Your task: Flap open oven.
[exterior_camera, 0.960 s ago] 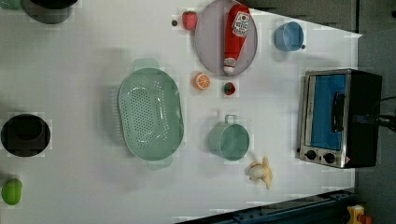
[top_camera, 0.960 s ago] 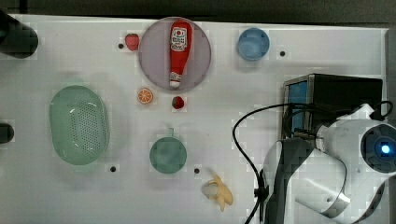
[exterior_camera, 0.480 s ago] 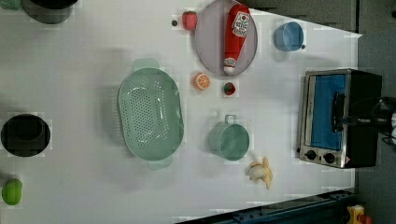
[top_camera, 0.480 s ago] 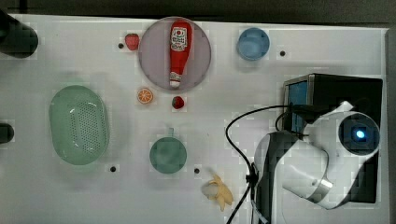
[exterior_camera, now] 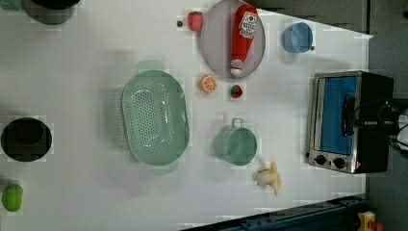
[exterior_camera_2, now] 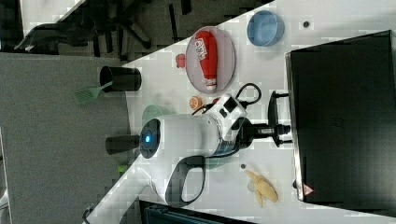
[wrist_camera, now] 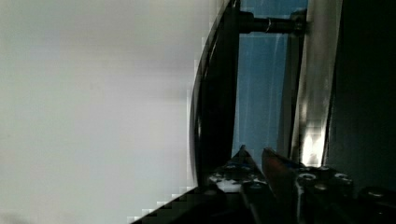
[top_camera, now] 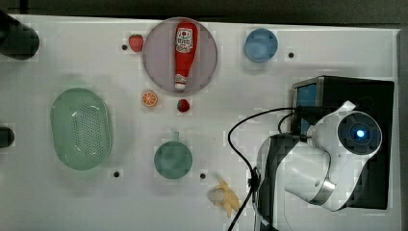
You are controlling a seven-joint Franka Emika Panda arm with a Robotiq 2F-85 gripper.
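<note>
The oven point(exterior_camera: 349, 122) sits at the left view's right edge of the table point(exterior_camera: 96, 202), its glass door shut. In the right view the hand point(exterior_camera_2: 275, 130) is at the door's handle point(exterior_camera_2: 272, 116), fingers nearly closed — apparently in the gap behind the bar, though the contact is hard to confirm. The reach looks done — pulling the door down remains.

White tabletop point(top_camera: 288, 29) under even light, grey floor point(exterior_camera_2: 60, 116) and dark chairs point(exterior_camera_2: 116, 23) beyond.
</note>
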